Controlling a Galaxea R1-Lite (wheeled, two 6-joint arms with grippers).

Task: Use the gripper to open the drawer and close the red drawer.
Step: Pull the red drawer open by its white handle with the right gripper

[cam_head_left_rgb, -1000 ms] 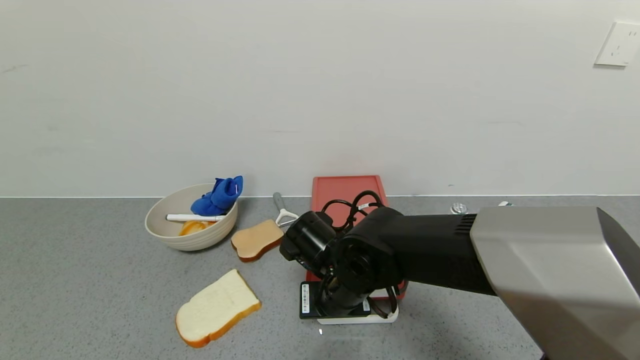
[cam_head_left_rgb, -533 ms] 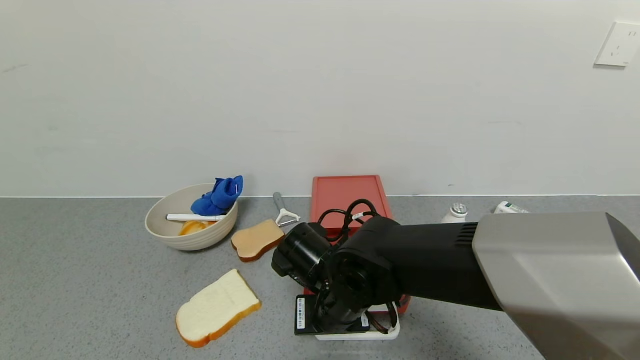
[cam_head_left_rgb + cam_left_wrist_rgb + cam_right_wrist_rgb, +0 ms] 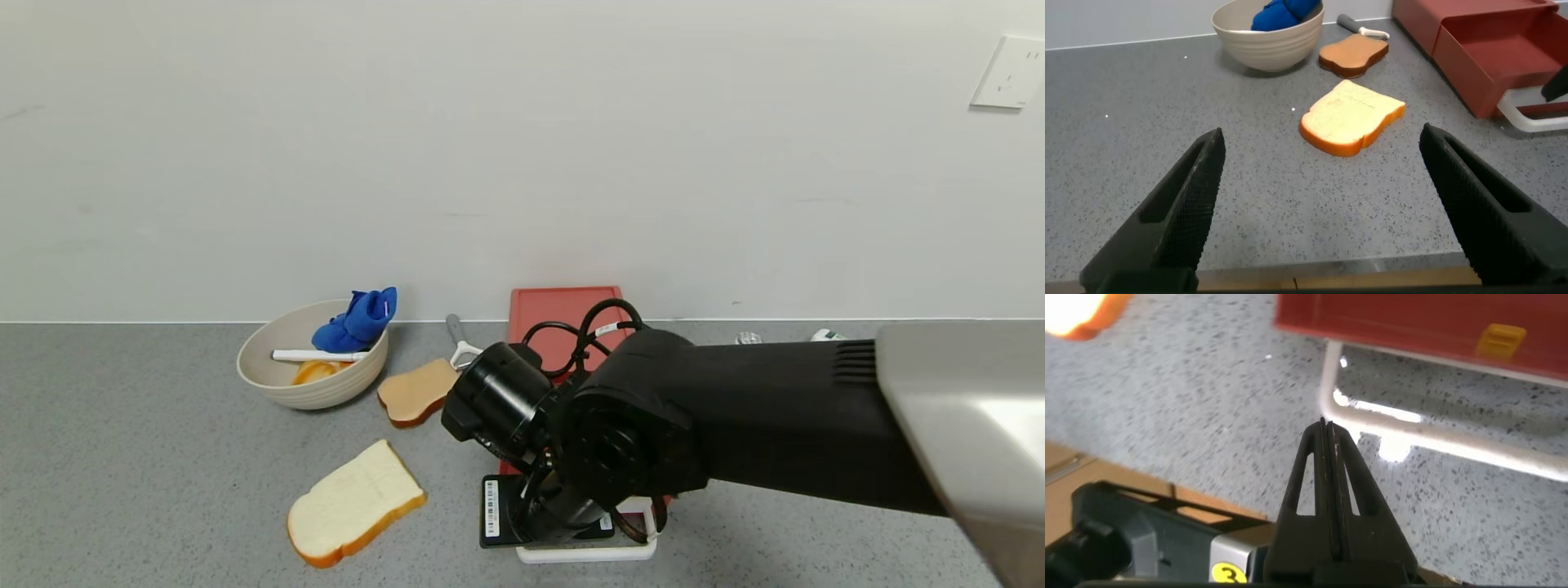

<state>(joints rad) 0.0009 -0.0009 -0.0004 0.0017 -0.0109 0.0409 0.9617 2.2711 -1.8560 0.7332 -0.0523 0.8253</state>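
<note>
The red drawer's box (image 3: 563,313) lies against the back wall. Its tray (image 3: 1503,61) is slid out toward the front, with the white loop handle (image 3: 588,553) ahead of it. My right gripper (image 3: 1325,426) is shut with nothing between its fingers; its tip touches or just overlaps the corner of the white handle (image 3: 1333,392), below the tray's front (image 3: 1413,327). In the head view the right wrist (image 3: 555,510) covers most of the tray. My left gripper (image 3: 1323,212) is open and empty, well above the table's front edge, to the left.
A beige bowl (image 3: 312,366) with a blue cloth stands back left. A white bread slice (image 3: 355,502), a toast slice (image 3: 418,392) and a peeler (image 3: 461,345) lie left of the drawer. Small bottles (image 3: 747,337) stand behind the right arm.
The white handle and tray have slid toward the table's front with my right gripper. The right arm has come closer to the camera.
</note>
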